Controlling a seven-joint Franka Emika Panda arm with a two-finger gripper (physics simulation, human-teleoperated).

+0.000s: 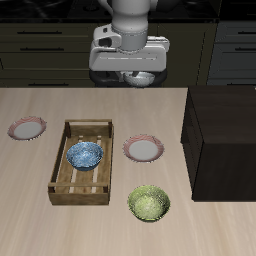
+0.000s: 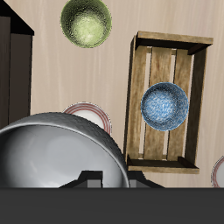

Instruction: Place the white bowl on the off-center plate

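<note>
The white bowl [image 2: 61,156] hangs in the gripper [image 1: 130,72], lifted above the table's back part; in the wrist view its greyish inside fills the near field, the jaws clamped on its rim; below it lies a pink-rimmed plate [image 1: 143,149], just beside the wooden crate [image 1: 62,172]; the other pink-rimmed plate [image 1: 27,128], the off-center one, lies apart beyond the crate; a blue patterned bowl [image 1: 85,155] sits inside the crate; a green speckled bowl [image 1: 148,204] rests nearer the front edge; a dark cabinet [image 1: 222,140] stands beside the nearer plate.

Simulated kitchen: dark cabinets [image 1: 40,45], wooden table [image 1: 30,200].
</note>
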